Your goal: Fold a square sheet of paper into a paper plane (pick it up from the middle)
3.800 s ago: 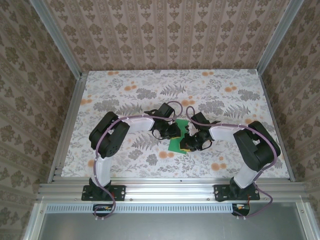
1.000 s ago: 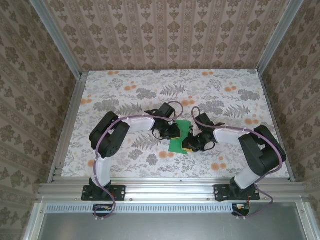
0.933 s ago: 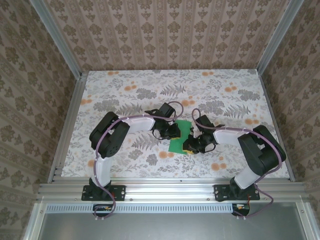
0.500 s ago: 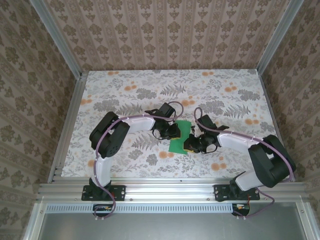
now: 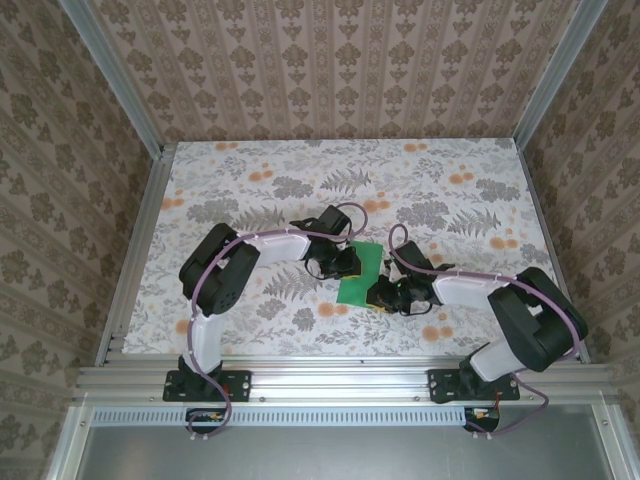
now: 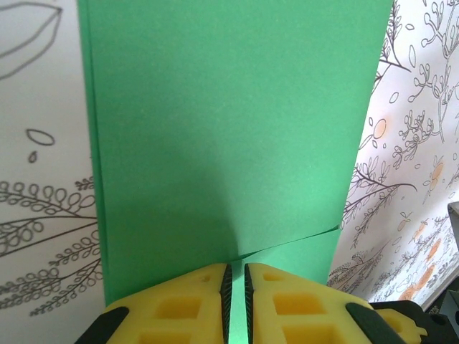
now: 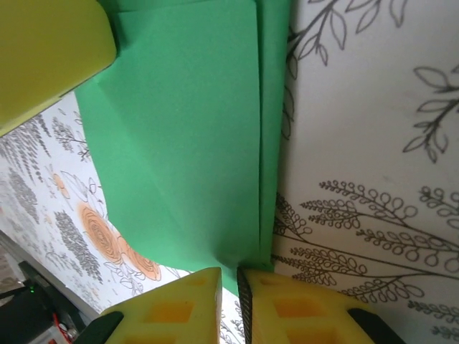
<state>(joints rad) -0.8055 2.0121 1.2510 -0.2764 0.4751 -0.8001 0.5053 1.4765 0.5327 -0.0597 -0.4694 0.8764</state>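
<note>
Right gripper [image 5: 378,293] has slid a little toward the tabletop's near edge since a second ago, and its elbow has swung out to the near right. Its yellow fingers [image 7: 287,304] are closed on the near right edge of the folded green sheet of paper [image 5: 359,274], which lies about mid-tabletop. Just beyond, the left gripper [image 5: 345,262] stays clamped on the sheet's left side. Bare floral tabletop [image 5: 300,170] stretches to the far edge and both side edges.

Count: one green square sheet of paper [image 5: 359,281], lying on one floral table [image 5: 250,180]; two grippers at that sheet, left gripper [image 5: 351,265] and right gripper [image 5: 376,296].
</note>
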